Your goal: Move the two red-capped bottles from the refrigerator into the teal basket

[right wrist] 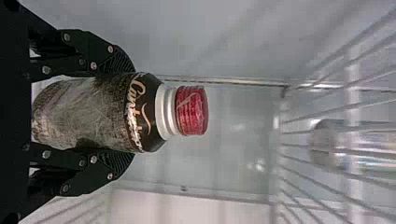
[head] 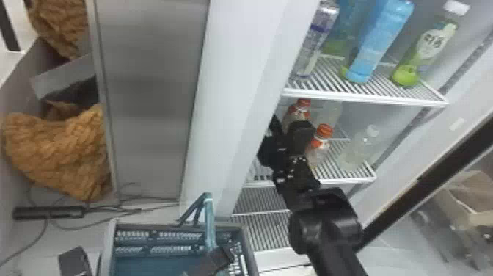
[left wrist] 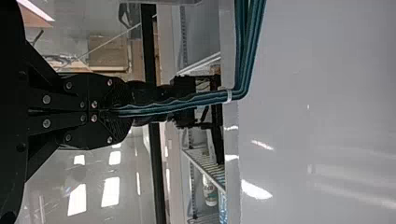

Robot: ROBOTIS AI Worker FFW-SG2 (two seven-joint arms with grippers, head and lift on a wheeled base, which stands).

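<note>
My right gripper [head: 286,141] is inside the refrigerator at the middle shelf [head: 344,180]. One red-capped bottle [head: 320,145] stands just right of it, and another [head: 303,104] shows behind. In the right wrist view my right gripper [right wrist: 133,114] has its fingers pressed on both sides of a dark-labelled red-capped bottle [right wrist: 107,114]; it is upright, cap above the fingers. I cannot tell which head-view bottle this is. The teal basket [head: 251,249] sits low in front of the refrigerator, with my left gripper [head: 220,257] at its raised handle. The left wrist view has my left gripper [left wrist: 116,112] closed around the teal handle [left wrist: 201,99].
A clear bottle [head: 357,150] stands right on the middle shelf. Taller bottles, one blue [head: 381,40], and a can [head: 317,40] stand on the upper shelf [head: 366,97]. The refrigerator's white side wall [head: 234,110] rises left of my right arm. Cables [head: 102,211] lie on the floor.
</note>
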